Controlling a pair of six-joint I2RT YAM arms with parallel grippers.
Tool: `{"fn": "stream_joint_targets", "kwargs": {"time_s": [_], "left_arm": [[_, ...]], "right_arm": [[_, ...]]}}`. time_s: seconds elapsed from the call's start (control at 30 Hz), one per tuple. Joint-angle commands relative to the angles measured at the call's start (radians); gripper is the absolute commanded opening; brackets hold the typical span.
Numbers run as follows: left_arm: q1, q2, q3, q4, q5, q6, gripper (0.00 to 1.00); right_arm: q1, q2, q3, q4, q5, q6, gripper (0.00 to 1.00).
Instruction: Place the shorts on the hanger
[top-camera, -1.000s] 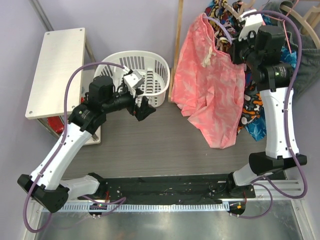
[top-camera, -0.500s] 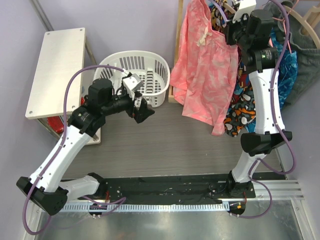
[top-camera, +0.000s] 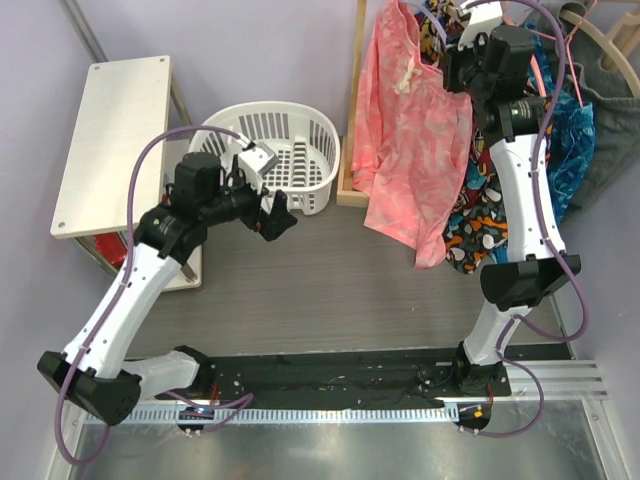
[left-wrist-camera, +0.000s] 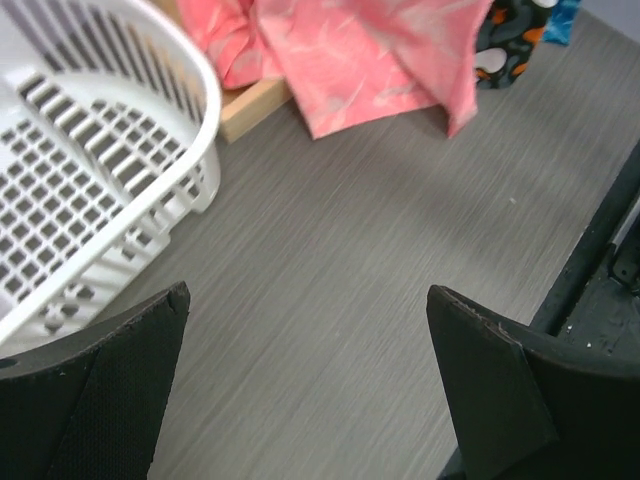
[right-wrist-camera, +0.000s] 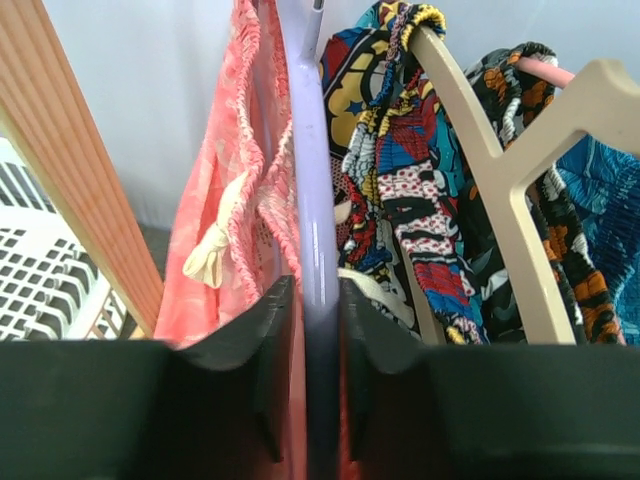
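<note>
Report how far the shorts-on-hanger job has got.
Done: the shorts hang from the hanger beside the comic-print garments. In hand: the right gripper, jaws opening around the hanger. Remaining, probably: finish releasing it and back away. The left gripper hovers open and empty above the table.

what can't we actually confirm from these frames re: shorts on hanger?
- hanger hook: cut off by the top edge in the right wrist view, and behind the right arm in the top view.
- right end effector: fingers flank the hanger. Still touching or just clear, cannot tell. The wrist hides it from above.
- shorts waist: its seat on the hanger is buried in fabric folds in both views.
</note>
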Motion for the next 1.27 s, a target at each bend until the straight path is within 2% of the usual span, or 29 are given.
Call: {"fn": "stream_joint_targets", "kwargs": {"time_s": [0.0, 0.03, 0.07, 0.17, 0.3, 0.43, 0.53, 0.6, 0.67, 0.77, 0.97, 1.07, 1.23], "left_arm": [[0.066, 0.072, 0.140, -0.150, -0.027, -0.043, 1.00], [0.072, 0.101, 0.160, -0.172, -0.030, -0.043, 1.00], [0.079, 0.114, 0.201, -0.193, -0.033, -0.045, 1.00], [0.100, 0.150, 0.275, -0.269, -0.032, -0.050, 1.00], [0.123, 0.189, 0.378, -0.367, -0.023, -0.033, 1.00], [0.161, 0.213, 0.461, -0.431, -0.019, 0.018, 1.00], [0.178, 0.195, 0.487, -0.434, -0.148, 0.016, 1.00], [0.180, 0.192, 0.510, -0.474, -0.244, 0.041, 1.00], [0.180, 0.189, 0.510, -0.514, -0.277, 0.038, 1.00], [0.180, 0.158, 0.441, -0.508, -0.286, 0.023, 1.00], [0.191, 0.082, 0.262, -0.473, -0.291, -0.008, 1.00], [0.195, 0.054, 0.217, -0.467, -0.276, -0.013, 1.00], [0.200, 0.054, 0.219, -0.454, -0.303, -0.036, 1.00]], "right_arm": [[-0.001, -0.131, -0.061, 0.084, -0.023, 0.016, 0.47], [-0.002, -0.161, -0.073, 0.083, -0.023, 0.022, 0.53], [-0.002, -0.177, -0.086, 0.084, -0.026, 0.026, 0.64], [-0.002, -0.241, -0.130, 0.084, -0.040, 0.042, 0.81], [-0.002, -0.326, -0.175, 0.074, -0.063, 0.055, 0.89], [-0.001, -0.425, -0.215, 0.034, -0.115, 0.064, 0.94], [-0.001, -0.487, -0.296, -0.001, -0.204, 0.075, 0.94], [-0.002, -0.566, -0.411, -0.005, -0.259, 0.091, 0.94], [-0.001, -0.618, -0.534, -0.002, -0.334, 0.108, 0.97], [0.001, -0.700, -0.697, 0.001, -0.402, 0.118, 1.00], [0.001, -0.823, -0.986, 0.011, -0.439, 0.121, 1.00], [0.001, -0.852, -1.078, 0.009, -0.445, 0.124, 1.00], [0.005, -0.852, -1.120, 0.014, -0.441, 0.138, 0.99]]}}
